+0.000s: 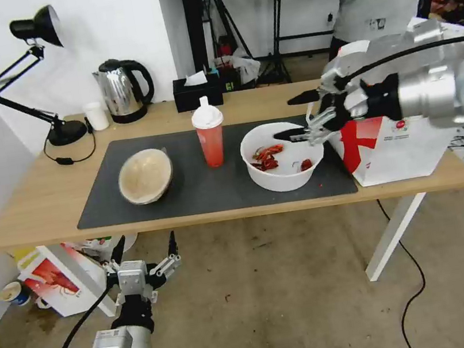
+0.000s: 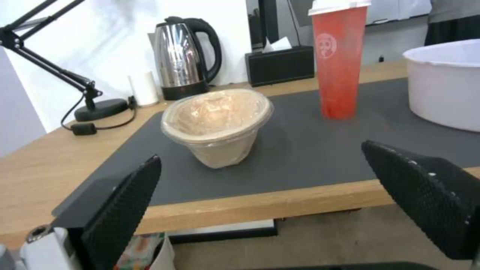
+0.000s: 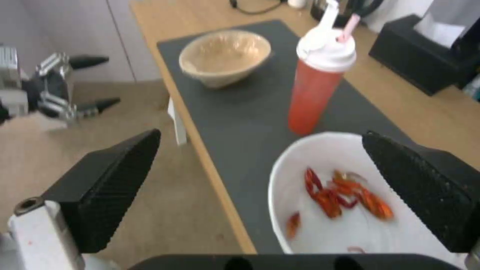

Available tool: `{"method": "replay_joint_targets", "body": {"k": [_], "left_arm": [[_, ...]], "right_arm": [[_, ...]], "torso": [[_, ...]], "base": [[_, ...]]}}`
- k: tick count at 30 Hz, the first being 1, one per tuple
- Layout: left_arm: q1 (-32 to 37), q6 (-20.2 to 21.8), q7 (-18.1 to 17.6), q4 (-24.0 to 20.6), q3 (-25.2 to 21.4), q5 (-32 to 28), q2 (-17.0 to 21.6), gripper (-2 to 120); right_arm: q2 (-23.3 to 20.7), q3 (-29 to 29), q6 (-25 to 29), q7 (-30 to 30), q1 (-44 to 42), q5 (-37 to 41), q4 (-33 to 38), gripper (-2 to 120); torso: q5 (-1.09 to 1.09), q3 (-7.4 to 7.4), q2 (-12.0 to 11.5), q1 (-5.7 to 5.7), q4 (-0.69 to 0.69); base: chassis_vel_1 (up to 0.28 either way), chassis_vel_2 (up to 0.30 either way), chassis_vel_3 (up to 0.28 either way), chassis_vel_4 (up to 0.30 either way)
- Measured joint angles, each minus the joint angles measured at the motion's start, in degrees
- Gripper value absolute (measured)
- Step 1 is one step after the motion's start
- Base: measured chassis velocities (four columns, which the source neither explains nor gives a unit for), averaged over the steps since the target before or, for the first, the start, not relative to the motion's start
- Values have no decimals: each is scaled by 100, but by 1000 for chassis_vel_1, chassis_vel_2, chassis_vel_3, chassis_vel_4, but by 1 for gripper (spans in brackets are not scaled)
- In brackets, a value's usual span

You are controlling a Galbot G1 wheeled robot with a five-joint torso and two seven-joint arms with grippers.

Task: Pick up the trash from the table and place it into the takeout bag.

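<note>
On the table's [image 1: 38, 203] dark mat stand three pieces of trash: a beige pulp bowl [image 1: 145, 176], tilted, a red drink cup with a white lid [image 1: 210, 136], and a white bowl with red shell scraps [image 1: 282, 158]. The white takeout bag with its red panel [image 1: 391, 147] stands at the right end. My right gripper [image 1: 289, 119] hangs open over the white bowl's right rim; its wrist view looks down into the white bowl [image 3: 350, 225]. My left gripper [image 1: 145, 245] is open below the table's front edge, facing the beige bowl [image 2: 217, 125].
A steel kettle [image 1: 123, 88], a black tissue box [image 1: 196, 92], a small white cup [image 1: 96, 115] and a black desk lamp [image 1: 38, 81] line the table's back. A small red-and-white bag [image 1: 61, 278] sits on the floor under the left end. A white table leg [image 1: 395, 234] slants at the right.
</note>
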Motion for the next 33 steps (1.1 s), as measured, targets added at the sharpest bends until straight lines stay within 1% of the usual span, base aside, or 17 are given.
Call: {"method": "replay_joint_targets", "body": {"k": [1, 4, 5, 7, 8, 13, 14, 16, 17, 19, 22, 25, 28, 33], "left_arm": [[0, 0, 0, 0, 0, 0, 0, 100], [0, 0, 0, 0, 0, 0, 0, 100], [0, 0, 0, 0, 0, 0, 0, 100], [0, 0, 0, 0, 0, 0, 0, 100], [0, 0, 0, 0, 0, 0, 0, 100], [0, 0, 0, 0, 0, 0, 0, 100], [0, 0, 0, 0, 0, 0, 0, 100], [0, 0, 0, 0, 0, 0, 0, 100], [0, 0, 0, 0, 0, 0, 0, 100], [0, 0, 0, 0, 0, 0, 0, 100], [0, 0, 0, 0, -1, 0, 0, 100], [0, 0, 0, 0, 0, 0, 0, 100], [0, 0, 0, 0, 0, 0, 0, 100], [0, 0, 0, 0, 0, 0, 0, 100]], "right_arm": [[0, 0, 0, 0, 0, 0, 0, 100], [64, -71, -124, -345, 126, -367, -189, 100], [64, -71, -124, -345, 126, -367, -189, 100], [166, -389, -185, -548, 436, -588, -322, 100], [166, -389, -185, -548, 436, -588, -322, 100], [504, -1276, -264, -822, 1240, -849, -535, 100], [504, -1276, -264, -822, 1240, -849, -535, 100], [705, -1518, -271, -863, 1430, -957, -613, 100], [705, -1518, -271, -863, 1430, -957, -613, 100], [876, -1689, -275, -912, 1551, -1037, -696, 100], [991, -1844, -280, -994, 1638, -1104, -756, 100], [1071, -1899, -283, -1029, 1673, -1131, -801, 100], [1217, -2176, -295, -1238, 1871, -1182, -926, 100], [1324, -2416, -304, -1446, 2025, -1252, -1024, 100]], "torso": [[0, 0, 0, 0, 0], [-1, 0, 0, 0, 0], [-1, 0, 0, 0, 0], [1, 0, 0, 0, 2], [1, 0, 0, 0, 2], [-2, 0, 1, 0, 2], [-2, 0, 1, 0, 2], [-1, 0, 1, 0, 2], [-1, 0, 1, 0, 2], [-1, 0, 1, 0, 2], [-2, 0, 1, 0, 1], [0, 0, 1, 0, 1], [-1, 0, 1, 0, 1], [-1, -1, 1, 0, 1]], "base": [[0, 0, 0, 0], [0, 0, 0, 0], [0, 0, 0, 0], [0, 0, 0, 0], [0, 0, 0, 0], [0, 0, 0, 0], [0, 0, 0, 0], [0, 0, 0, 0], [0, 0, 0, 0], [0, 0, 0, 0], [0, 0, 0, 0], [0, 0, 0, 0], [0, 0, 0, 0], [0, 0, 0, 0]]}}
